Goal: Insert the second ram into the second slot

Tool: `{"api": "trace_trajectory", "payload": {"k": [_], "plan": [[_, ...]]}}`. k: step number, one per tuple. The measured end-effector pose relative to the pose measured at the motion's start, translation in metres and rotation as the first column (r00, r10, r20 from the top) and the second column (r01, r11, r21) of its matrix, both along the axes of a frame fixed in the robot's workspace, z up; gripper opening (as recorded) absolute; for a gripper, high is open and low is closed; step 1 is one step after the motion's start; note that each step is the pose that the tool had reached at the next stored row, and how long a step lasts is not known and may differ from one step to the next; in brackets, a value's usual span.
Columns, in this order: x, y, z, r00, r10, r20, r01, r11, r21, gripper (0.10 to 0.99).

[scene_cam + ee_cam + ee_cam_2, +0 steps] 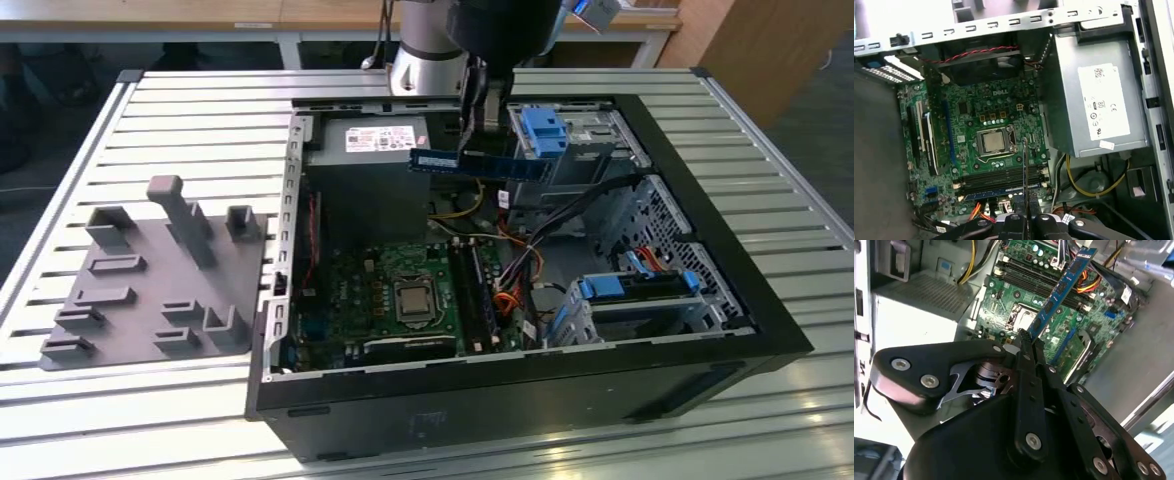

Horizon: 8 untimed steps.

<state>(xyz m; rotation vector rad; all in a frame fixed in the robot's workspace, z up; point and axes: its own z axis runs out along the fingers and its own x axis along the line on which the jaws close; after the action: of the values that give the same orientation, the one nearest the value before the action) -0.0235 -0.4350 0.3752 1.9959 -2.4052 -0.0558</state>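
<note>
The claw is pinched on the second ram, gripping its flat faces. In the exterior view the blue stick hangs roughly level above the open computer case, well apart from the motherboard below. The memory slots lie side by side just beside the processor socket. In the first wrist view one of them seems to carry a blue stick already, so the likeliest trouble is a descent into the wrong channel or onto that seated neighbour. A slight twist of the stick in the grip could set one end down first and jam it against a slot wall. If the stick's notch does not meet the slot's key, pressing down would strain both board and stick. The orange cables near the slots' end could also snag the stick's lower edge.
</note>
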Motion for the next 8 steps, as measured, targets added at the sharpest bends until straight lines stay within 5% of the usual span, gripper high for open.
{"api": "trace_trajectory", "payload": {"k": [8], "plan": [[0.0, 0.0, -0.0027, 0.9893, -0.146, 0.0002, 0.146, 0.9893, -0.003, 0.137]]}}
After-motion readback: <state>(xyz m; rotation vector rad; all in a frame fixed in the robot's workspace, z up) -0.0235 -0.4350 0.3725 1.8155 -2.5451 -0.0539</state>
